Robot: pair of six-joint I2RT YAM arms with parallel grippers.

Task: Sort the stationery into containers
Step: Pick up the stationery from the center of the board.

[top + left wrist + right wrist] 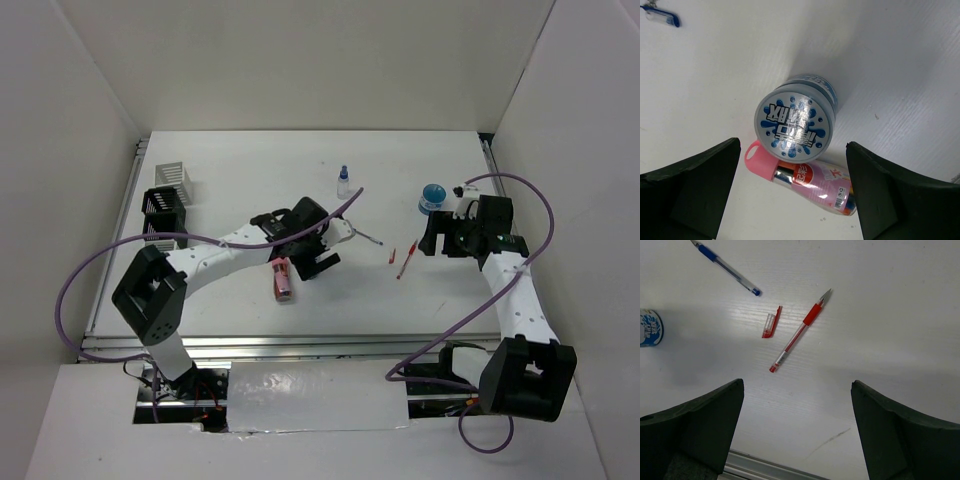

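- The left end effector [792, 150] and the right end effector [796, 384] stood wide open, empty.
- The tin [794, 125], pink container [810, 182] and red pen [800, 331] lay on the tabletop [250, 310]; sorting seemed hardly begun.

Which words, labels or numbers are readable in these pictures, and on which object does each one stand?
No text can be quoted with certainty.
Tin lid: big blue characters, upside down, not legible.
Pink container: white characters on red, fine print, blurred.
Second tin: blue print, cut off, unreadable.
Blue pen, red pen, bottle: no text visible.
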